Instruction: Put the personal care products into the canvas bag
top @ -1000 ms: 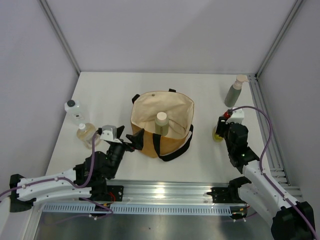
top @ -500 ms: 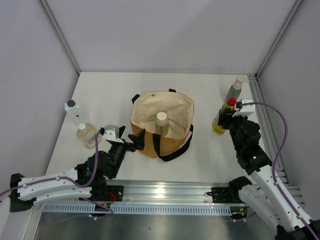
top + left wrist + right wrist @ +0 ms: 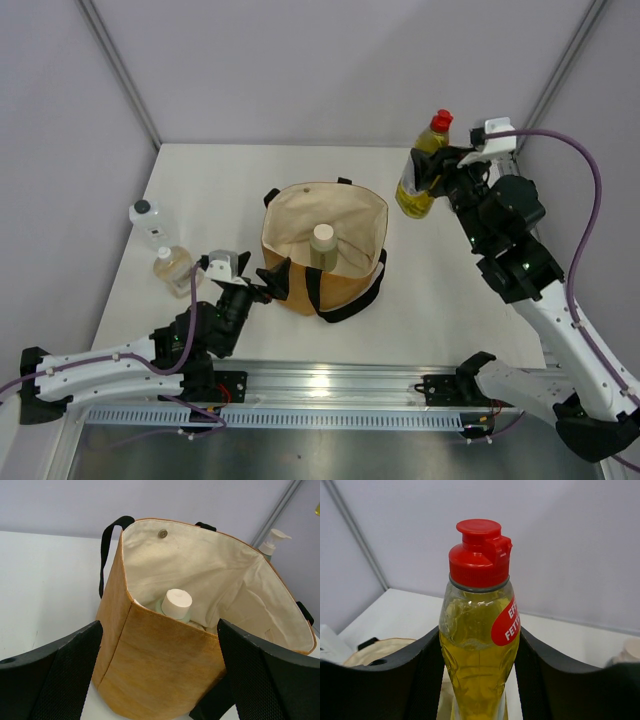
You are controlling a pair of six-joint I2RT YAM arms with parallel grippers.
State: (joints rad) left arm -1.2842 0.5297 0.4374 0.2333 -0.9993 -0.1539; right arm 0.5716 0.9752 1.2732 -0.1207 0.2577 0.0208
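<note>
Yellow bottle (image 3: 416, 188) is gripped upright in right tool (image 3: 479, 680) and held aloft, right of and beyond canvas bag (image 3: 345, 208) — bag mouth lies leftward. Left tool (image 3: 160, 675) is spread, empty.

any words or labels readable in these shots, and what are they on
"EF": upper line, white letters on the red sticker of the yellow bottle, cut off by the bottle's curve.
"FETT": lower line of the same sticker, also cut off.
Clear square bottle: anything printed is too small to read in the top view.
Canvas bag: no print visible.
</note>
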